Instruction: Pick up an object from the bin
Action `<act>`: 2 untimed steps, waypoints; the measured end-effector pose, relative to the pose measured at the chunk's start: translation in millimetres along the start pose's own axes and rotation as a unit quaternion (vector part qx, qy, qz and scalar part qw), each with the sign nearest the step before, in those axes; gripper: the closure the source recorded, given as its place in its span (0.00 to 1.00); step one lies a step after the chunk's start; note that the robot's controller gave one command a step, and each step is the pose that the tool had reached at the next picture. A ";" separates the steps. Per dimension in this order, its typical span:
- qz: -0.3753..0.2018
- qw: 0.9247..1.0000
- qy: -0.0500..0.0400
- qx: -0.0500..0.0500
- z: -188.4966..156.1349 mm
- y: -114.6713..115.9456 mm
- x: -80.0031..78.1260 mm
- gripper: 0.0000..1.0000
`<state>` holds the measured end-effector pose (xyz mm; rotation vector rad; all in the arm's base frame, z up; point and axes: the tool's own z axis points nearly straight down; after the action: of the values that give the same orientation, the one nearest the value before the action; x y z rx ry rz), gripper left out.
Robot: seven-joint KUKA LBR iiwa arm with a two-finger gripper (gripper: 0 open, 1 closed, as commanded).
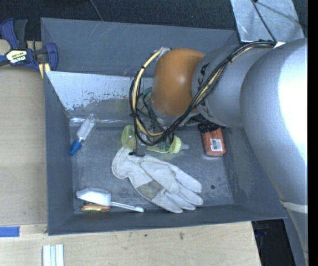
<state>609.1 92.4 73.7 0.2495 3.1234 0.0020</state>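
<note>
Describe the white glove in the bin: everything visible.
The white fabric work glove lies flat and limp on the bin's floor. Its cuff points up-left, just below a yellow-green plastic thing; its fingers spread rightward. A greyish patch marks the palm. Whether it touches the white spoon is unclear.

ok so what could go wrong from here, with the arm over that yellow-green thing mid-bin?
1. The gripper is over the yellow-green thing, which lies against the cuff of the white glove. A grasp may catch the glove too, or drag it.
2. The orange wrist cover and cables hide the contact spot, so a miss may go unseen.
3. The small orange box lies close beside the arm and could get nudged.
</note>
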 end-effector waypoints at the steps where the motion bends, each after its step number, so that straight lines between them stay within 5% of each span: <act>1: 0.000 1.000 0.002 0.000 -3.1 -0.3 1.0 1.00; 2: 0.000 1.000 0.003 0.001 -14.3 -0.4 1.3 1.00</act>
<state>607.6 92.2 88.0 0.2502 3.1305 0.0005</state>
